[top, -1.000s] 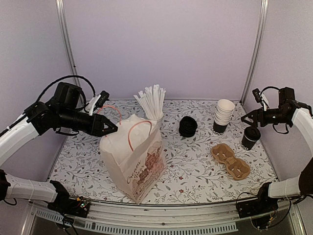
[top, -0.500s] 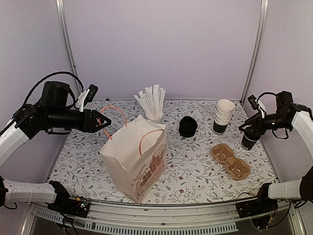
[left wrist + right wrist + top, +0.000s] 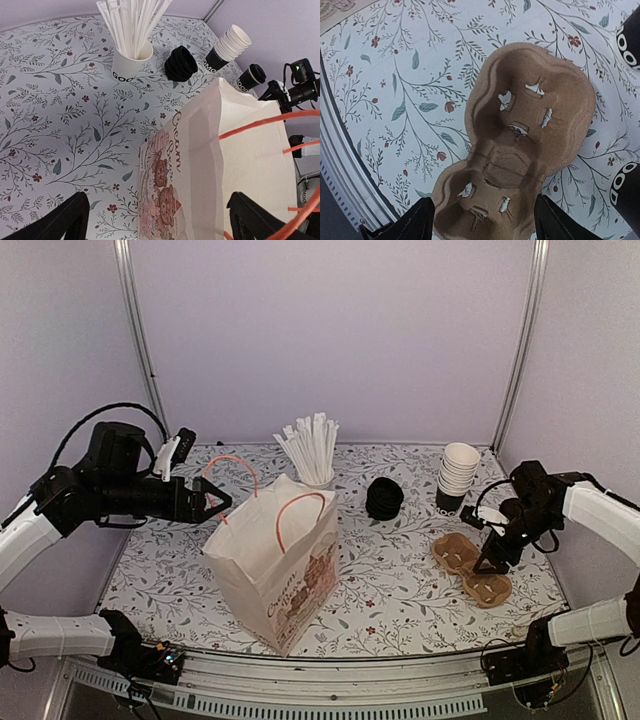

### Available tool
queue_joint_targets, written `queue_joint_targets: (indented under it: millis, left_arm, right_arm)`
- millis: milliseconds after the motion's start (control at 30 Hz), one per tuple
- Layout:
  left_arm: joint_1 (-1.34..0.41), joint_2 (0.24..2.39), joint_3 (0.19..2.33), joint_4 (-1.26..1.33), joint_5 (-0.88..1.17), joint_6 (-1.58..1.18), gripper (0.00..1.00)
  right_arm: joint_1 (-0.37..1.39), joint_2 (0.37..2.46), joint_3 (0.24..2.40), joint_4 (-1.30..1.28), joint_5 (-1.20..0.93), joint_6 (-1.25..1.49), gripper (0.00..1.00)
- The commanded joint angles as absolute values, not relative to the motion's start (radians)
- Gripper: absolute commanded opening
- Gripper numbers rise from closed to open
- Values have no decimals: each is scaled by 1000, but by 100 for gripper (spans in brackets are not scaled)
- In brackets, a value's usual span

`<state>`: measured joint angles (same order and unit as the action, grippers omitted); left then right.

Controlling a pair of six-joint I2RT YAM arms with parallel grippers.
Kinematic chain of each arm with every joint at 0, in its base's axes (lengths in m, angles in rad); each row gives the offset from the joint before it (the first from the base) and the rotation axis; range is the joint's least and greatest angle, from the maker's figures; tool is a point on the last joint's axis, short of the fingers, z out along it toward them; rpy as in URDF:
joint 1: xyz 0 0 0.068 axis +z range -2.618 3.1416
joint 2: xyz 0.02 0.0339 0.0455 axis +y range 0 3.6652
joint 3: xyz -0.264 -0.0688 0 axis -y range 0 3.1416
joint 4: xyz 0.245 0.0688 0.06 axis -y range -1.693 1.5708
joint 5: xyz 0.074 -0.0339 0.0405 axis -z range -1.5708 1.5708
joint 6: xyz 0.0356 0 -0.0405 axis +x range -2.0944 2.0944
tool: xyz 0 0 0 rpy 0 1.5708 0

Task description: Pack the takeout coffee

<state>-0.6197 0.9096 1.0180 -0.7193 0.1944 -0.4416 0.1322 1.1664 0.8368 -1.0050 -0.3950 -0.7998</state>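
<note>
Floral-print desk (image 3: pixel 400 590), paper bag (image 3: pixel 275 560) mid-desk, left gripper (image 3: pixel 220 504) beside its top, fingers (image 3: pixel 65 220) spread wide; right gripper (image 3: pixel 484 200), fingers (image 3: pixel 415 220) wide apart, over cardboard carrier (image 3: pixel 520 125); takeout coffee (image 3: pixel 251 76) near right edge beside cup stack (image 3: pixel 458 475), upright, lid up, axis vertical

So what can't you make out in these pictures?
Coffee: top view, the right arm covers it; right wrist view, the edge cuts two black cups, unclear which.
Bag inside: no view shows the bottom.
Black stack: too small to tell lids from cups.
</note>
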Motion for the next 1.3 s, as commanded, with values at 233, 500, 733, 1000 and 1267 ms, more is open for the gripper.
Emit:
queue_joint_targets:
  millis: [233, 500, 733, 1000, 1267]
  left_arm:
    - [-628, 815, 943, -666, 18, -497, 100]
    - [-627, 798, 915, -672, -39, -515, 100]
    - [-628, 787, 904, -678, -47, -528, 100]
    - [-627, 783, 905, -680, -38, -527, 99]
    - [-628, 781, 903, -674, -26, -529, 98]
  right_arm:
    - [161, 1315, 828, -876, -248, -632, 68]
    - [230, 1401, 832, -870, -199, -566, 60]
    - [255, 1439, 832, -857, -156, -531, 57]
    - [284, 1436, 840, -852, -132, -508, 42]
    - [284, 1373, 903, -887, -167, -512, 34]
